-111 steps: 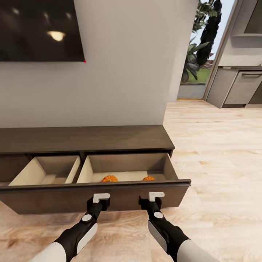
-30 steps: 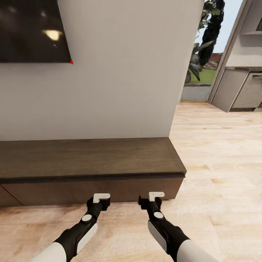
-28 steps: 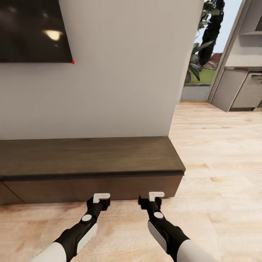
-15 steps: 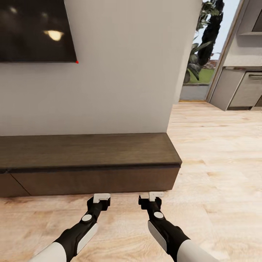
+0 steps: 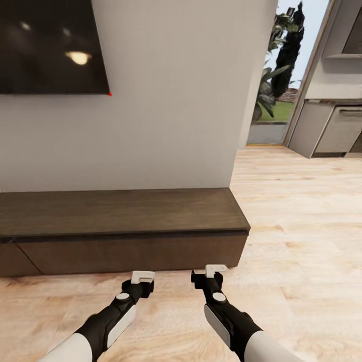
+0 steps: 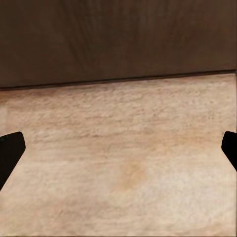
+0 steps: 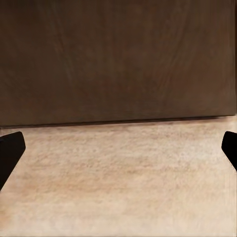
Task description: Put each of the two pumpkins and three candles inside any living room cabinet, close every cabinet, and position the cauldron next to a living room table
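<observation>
The long dark-brown cabinet stands against the white wall with all its fronts shut flush. My left gripper and right gripper hover low over the floor just short of its front, both open and empty. The left wrist view has the cabinet front beyond the left gripper, whose fingertips sit wide apart. In the right wrist view the cabinet front lies past the equally spread right gripper. The pumpkins are hidden. The candles, cauldron and table are out of view.
A dark TV screen hangs on the wall above the cabinet. Light wooden floor stretches to the right, past the wall's corner, toward a doorway with plants and grey kitchen units.
The drawer that stood open with two pumpkins inside is now shut. Since then the view has drawn back a little from the cabinet, and a strip of floor now separates the grippers from its front.
</observation>
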Controlling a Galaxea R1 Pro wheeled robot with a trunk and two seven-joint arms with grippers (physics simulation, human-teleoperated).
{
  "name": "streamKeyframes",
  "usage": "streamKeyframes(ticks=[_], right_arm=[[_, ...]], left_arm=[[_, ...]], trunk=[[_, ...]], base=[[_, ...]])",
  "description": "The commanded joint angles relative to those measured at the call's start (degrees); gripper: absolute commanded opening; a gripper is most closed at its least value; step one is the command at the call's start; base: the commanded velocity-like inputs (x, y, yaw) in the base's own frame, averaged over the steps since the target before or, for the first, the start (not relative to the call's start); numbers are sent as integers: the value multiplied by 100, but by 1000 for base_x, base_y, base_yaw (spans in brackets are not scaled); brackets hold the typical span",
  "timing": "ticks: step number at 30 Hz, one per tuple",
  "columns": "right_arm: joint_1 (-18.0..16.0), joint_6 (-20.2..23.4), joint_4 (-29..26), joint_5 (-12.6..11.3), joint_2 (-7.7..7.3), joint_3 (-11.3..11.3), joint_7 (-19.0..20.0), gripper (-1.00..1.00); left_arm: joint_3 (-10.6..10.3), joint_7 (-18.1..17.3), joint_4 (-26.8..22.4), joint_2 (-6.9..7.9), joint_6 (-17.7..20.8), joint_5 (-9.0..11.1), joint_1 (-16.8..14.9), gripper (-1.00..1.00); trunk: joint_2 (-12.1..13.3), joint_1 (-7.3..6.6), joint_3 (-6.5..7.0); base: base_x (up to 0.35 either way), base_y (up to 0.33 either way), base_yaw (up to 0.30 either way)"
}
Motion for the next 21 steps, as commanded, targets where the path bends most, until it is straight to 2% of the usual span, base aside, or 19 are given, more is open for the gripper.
streamKeyframes(ticks=[1, 8, 21], right_arm=[[-7, -37, 3, -62, -4, 45, -40, 100], [-7, 7, -188, -61, -9, 45, -30, 100], [-7, 53, -284, -65, -1, 48, 63, 100]], left_arm=[[-45, 50, -18, 9, 77, 46, -7, 100], [-18, 17, 8, 18, 285, 78, -10, 100], [-9, 12, -9, 34, 310, 91, -12, 100]], trunk=[[-1, -3, 18], [9, -22, 173], [26, -55, 461]], base=[[0, 0, 0], [-102, 0, 0], [-56, 0, 0]])
